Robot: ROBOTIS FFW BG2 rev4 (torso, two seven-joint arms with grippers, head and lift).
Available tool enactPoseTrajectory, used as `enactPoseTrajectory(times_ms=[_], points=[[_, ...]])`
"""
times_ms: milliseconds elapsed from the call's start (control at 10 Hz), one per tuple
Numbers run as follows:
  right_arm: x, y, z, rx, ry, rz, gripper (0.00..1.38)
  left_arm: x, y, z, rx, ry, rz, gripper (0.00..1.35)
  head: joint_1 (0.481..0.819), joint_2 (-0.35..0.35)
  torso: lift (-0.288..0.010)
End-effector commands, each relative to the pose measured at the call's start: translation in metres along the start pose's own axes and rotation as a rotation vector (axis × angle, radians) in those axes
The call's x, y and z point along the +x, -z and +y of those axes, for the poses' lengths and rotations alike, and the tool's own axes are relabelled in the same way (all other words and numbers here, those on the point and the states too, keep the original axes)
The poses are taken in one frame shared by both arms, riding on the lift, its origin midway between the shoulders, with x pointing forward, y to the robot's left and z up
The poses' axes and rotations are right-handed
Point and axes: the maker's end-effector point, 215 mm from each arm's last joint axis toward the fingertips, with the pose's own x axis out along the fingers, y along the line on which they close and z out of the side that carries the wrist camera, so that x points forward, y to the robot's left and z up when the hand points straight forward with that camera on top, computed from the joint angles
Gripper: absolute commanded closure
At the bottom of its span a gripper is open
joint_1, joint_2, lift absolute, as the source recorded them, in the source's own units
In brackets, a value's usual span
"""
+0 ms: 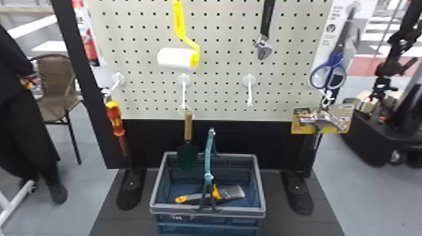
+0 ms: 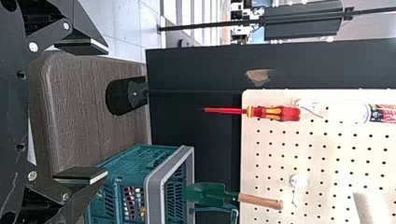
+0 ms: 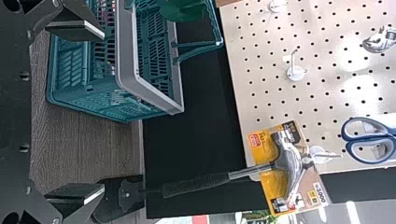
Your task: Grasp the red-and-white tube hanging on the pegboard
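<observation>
The red-and-white tube (image 1: 84, 31) is hung at the upper left edge of the pegboard (image 1: 219, 94), above the red-and-yellow screwdriver (image 1: 115, 120), which is hung on the same edge. The left tool (image 2: 100, 111) is held well apart from the pegboard, with its 2 fingers spread and nothing between them. The right tool (image 3: 100, 112) is also held off the pegboard, with its 2 fingers spread and empty. A hammer (image 3: 280, 163) is hung at the lower right corner of the pegboard. A basket (image 1: 207, 210) is placed on the dark tabletop (image 1: 282, 226) below the pegboard, and a trowel (image 1: 187, 147) is hung from the pegboard's middle hook above it.
</observation>
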Motion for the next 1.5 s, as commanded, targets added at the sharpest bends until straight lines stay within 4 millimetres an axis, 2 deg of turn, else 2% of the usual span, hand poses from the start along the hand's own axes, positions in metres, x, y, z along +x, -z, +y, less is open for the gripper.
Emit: enactPoseTrajectory(times_ms=[0,700,800,900,1200,1300,1400], points=[[0.000,0.000,-0.001,-0.001,0.001,0.000,0.15,-0.001,0.001,0.000,-0.003,-0.002,0.001,0.36,0.549,0.000,-0.100],[-0.001,-0.001,0.000,-0.001,0.001,0.000,0.15,0.005,-0.004,-0.002,-0.001,0.003,-0.006,0.36,0.549,0.000,-0.100],[-0.001,0.000,0.000,0.001,0.001,0.001,0.15,0.013,-0.016,-0.004,-0.006,0.009,-0.023,0.36,0.549,0.000,-0.100],[-0.001,0.000,0.000,0.001,0.001,0.001,0.15,0.024,-0.036,-0.008,-0.004,0.022,-0.043,0.35,0.549,0.000,-0.100],[-0.002,0.002,-0.001,0.002,0.002,0.004,0.15,0.074,-0.082,-0.013,-0.028,0.103,-0.089,0.30,0.549,0.000,-0.100],[-0.002,0.002,-0.001,0.002,0.002,0.004,0.15,0.089,-0.105,-0.010,-0.018,0.128,-0.121,0.27,0.549,0.000,-0.100],[-0.001,0.002,0.000,0.002,0.001,0.004,0.15,0.103,-0.139,-0.008,0.024,0.146,-0.155,0.27,0.549,0.000,-0.100]])
